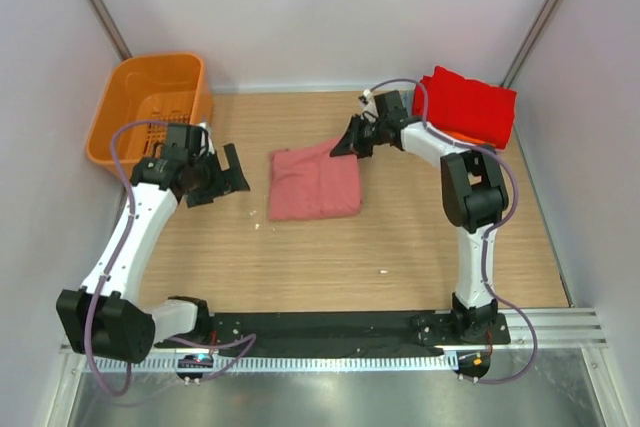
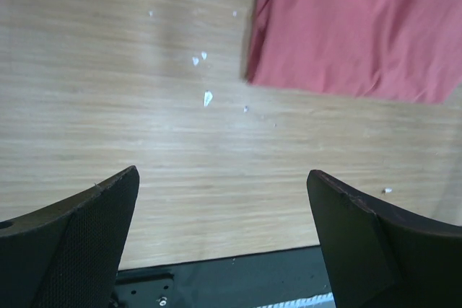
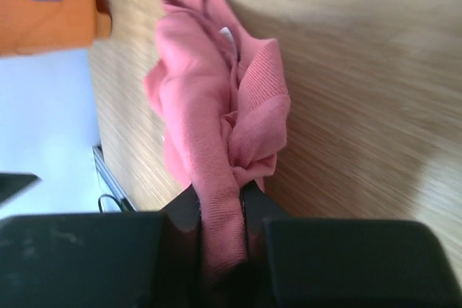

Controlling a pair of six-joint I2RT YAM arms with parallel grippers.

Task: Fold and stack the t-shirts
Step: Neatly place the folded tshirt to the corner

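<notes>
The left arm bends out leftward, elbow low, and its left gripper (image 2: 222, 174) hangs with jaws spread wide. The right arm folds back leftward, its right gripper (image 3: 220, 194) pinched tight on the salmon-pink t-shirt (image 3: 206, 99), a little above the table.

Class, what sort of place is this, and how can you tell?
Probably a robotics lab cell: plain white walls enclose a wooden table, a left arm and right arm bolted at its edge.

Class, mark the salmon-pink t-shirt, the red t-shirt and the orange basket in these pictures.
salmon-pink t-shirt (image 1: 315, 187): top external view, middle of the cloth.
red t-shirt (image 1: 472, 107): top external view, centre of its top.
orange basket (image 1: 110, 112): top external view, its left wall.
</notes>
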